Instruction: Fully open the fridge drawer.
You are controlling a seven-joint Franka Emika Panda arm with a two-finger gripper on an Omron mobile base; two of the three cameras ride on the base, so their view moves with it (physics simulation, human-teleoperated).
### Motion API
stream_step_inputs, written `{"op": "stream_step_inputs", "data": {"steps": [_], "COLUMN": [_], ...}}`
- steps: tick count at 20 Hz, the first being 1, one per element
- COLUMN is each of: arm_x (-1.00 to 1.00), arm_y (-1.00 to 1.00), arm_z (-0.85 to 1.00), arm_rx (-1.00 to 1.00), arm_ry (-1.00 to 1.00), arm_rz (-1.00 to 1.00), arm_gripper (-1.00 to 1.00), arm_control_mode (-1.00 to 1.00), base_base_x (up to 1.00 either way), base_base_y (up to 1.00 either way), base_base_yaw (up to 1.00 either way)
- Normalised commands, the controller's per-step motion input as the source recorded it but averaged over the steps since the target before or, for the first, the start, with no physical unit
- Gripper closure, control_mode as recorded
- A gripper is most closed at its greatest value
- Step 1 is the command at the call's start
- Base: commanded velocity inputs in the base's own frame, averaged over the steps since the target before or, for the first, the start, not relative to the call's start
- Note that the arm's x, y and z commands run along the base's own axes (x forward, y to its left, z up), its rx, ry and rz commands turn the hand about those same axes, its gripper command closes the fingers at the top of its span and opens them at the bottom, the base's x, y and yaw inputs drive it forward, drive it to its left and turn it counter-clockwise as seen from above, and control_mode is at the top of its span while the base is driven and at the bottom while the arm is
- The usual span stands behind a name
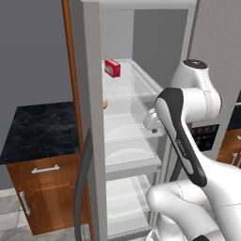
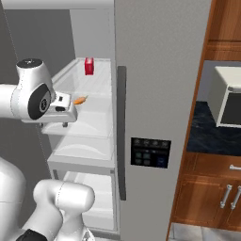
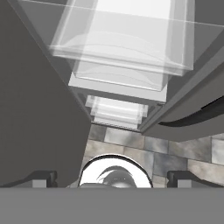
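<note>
Two tool fingertips (image 3: 41,178) stand spread above the fridge drawer (image 3: 122,48); red carton (image 1: 112,68) and carrot (image 2: 80,100) sit inside.

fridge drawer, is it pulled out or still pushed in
Still pushed in. In the left base view the fridge drawer has its front edge within the fridge's front frame, above a deeper bin.

Glossy white arm (image 1: 197,164) with dark joint bands.
</note>
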Motion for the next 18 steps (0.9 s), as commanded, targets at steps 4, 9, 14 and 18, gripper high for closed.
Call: {"op": "stream_step_inputs", "data": {"steps": [4,9,14,18], "arm_x": [0.00,0.02,0.17,0.34], "arm_y": [0.00,0.00,0.00,0.18], "arm_z": [0.00,0.00,-0.07,-0.16], "arm_rx": [0.00,0.00,0.00,0.00], "arm_ry": [0.00,0.02,0.02,0.00], "arm_rz": [0.00,0.00,0.00,-0.01], "arm_gripper": [-1.00,-1.00,-1.00,-1.00], "arm_control_mode": [-1.00,-1.00,-1.00,-1.00], "base_base_x": [0.00,0.00,0.00,0.00], "base_base_y": [0.00,0.00,0.00,0.00], "base_base_yaw": [0.00,0.00,0.00,0.00]}}
